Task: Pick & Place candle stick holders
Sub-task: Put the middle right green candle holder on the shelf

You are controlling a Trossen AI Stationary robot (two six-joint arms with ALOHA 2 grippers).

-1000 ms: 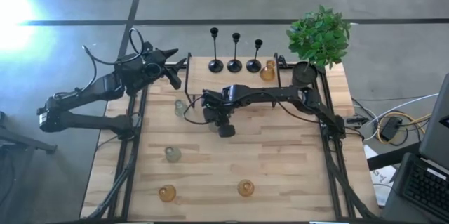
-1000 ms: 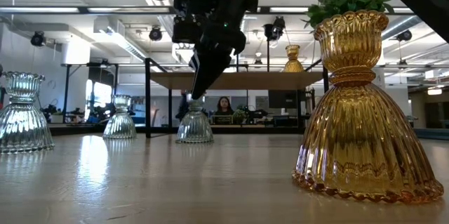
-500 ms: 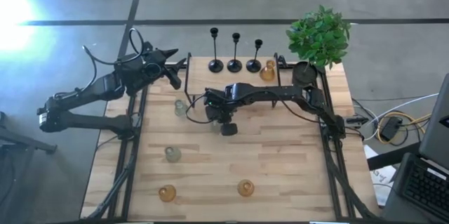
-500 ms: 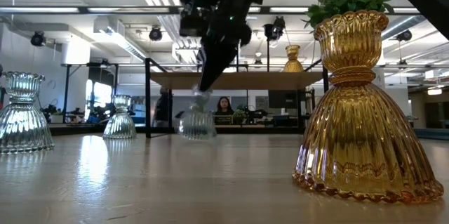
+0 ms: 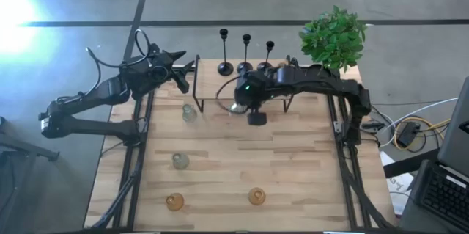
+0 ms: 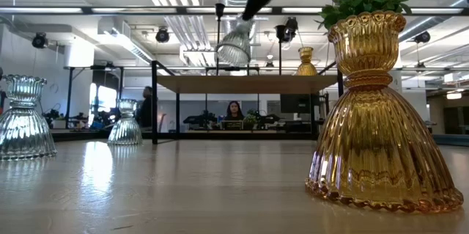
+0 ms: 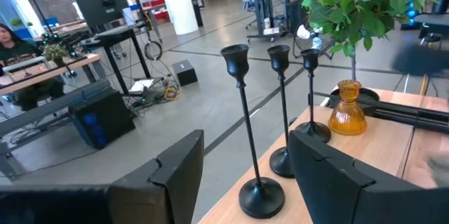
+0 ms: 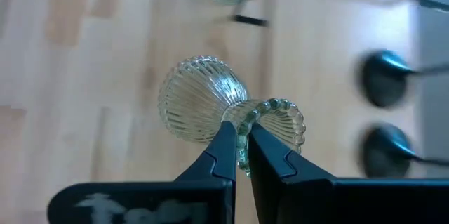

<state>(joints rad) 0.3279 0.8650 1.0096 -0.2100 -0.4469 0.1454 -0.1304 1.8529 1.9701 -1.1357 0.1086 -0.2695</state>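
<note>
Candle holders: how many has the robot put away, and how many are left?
Looks done: one amber holder sits by the three black candlesticks at the far edge. In hand: the right gripper pinches a clear glass holder by its rim, lifted off the table. Left: two pale holders and two amber ones stand scattered on the wood. The left gripper waits open near the candlesticks.

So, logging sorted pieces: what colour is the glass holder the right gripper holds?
Pale green glass holder, ribbed; clearest in the right wrist view.
</note>
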